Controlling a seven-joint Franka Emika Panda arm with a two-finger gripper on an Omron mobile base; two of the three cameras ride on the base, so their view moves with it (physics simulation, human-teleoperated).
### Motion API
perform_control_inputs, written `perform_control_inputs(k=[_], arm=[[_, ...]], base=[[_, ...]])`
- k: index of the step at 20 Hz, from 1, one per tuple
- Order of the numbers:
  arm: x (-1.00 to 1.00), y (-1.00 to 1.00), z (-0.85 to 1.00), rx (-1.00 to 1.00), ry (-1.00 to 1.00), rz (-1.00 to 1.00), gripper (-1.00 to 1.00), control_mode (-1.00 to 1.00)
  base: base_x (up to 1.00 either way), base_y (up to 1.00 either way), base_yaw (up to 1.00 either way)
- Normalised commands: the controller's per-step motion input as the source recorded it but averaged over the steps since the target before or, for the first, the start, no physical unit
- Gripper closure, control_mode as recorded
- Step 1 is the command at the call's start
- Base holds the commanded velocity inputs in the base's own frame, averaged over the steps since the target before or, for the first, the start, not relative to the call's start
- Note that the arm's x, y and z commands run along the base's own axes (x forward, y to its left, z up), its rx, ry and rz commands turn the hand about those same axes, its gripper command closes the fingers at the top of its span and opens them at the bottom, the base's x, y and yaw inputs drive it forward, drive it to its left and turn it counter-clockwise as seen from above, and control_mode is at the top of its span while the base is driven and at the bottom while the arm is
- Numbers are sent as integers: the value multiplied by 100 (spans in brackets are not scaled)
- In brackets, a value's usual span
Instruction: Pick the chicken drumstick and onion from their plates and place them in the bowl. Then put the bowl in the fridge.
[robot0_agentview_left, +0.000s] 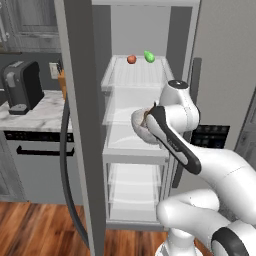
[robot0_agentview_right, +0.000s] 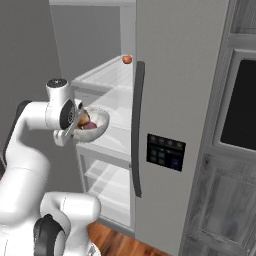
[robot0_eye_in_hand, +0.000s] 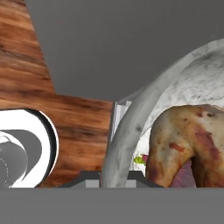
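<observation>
The golden-brown roasted chicken drumstick (robot0_eye_in_hand: 183, 144) lies closest, inside the deep speckled whitish-grey bowl (robot0_eye_in_hand: 131, 131) with the reddish-purple onion (robot0_agentview_right: 90, 126) beside it. My gripper (robot0_eye_in_hand: 111, 177) is clamped tight on the bowl's rim. I hold it at the open grey stainless fridge (robot0_agentview_right: 175, 75), just before its middle white shelf (robot0_agentview_left: 127, 142), forearm reaching forward, wrist bent. One-sided grip: I judge the bowl could tilt and spill, or clip the shelf edge.
</observation>
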Motion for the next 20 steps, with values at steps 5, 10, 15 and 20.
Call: perform_control_inputs(k=[5,10,15,20], arm=[[0,-9,53,-15,4,1,100,-100],[11,-11,34,-16,1,0,100,-100],[17,-12,6,-9,-8,0,100,-100],[7,-17,31,2,-27,0,100,-100]], base=[[0,0,0],[0,0,0],[0,0,0],[0,0,0]])
